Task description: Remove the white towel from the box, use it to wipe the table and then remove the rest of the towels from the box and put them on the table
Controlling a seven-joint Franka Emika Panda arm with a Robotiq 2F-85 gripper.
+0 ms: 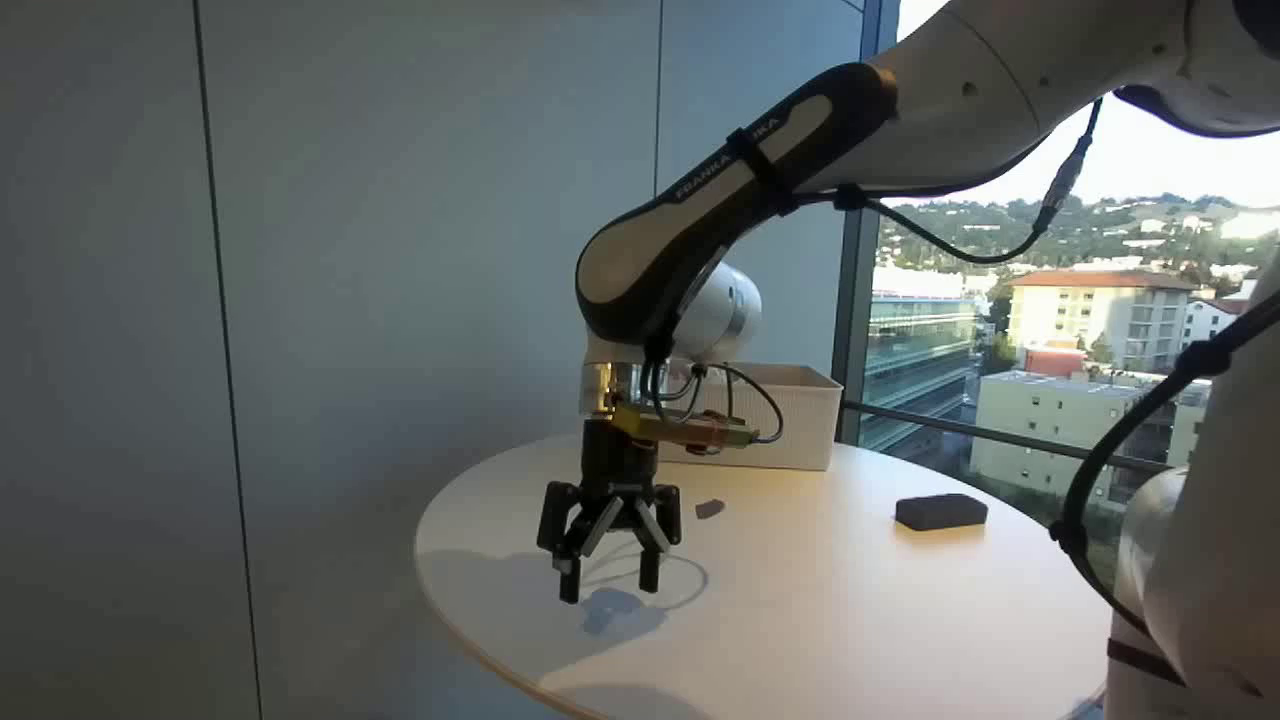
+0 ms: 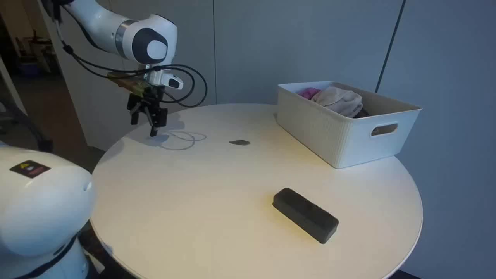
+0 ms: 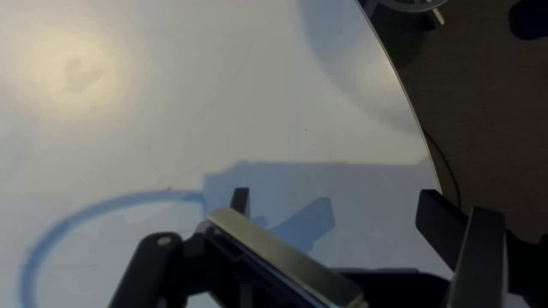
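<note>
One gripper [image 1: 609, 585], jaws apart, hangs over one round table [image 2: 193, 217] bearing one black block [image 2: 304, 215] and one box [image 2: 310, 126] containing white towel [image 2: 339, 101] and pink cloth [image 2: 309, 93].

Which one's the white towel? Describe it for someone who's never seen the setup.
On the round white table stands a pale, rectangular, open-topped box. Inside it, seen in an exterior view, the white towel lies crumpled in a soft heap. Its off-white colour sets it apart from the pink cloth next to it, of which less shows.
</note>
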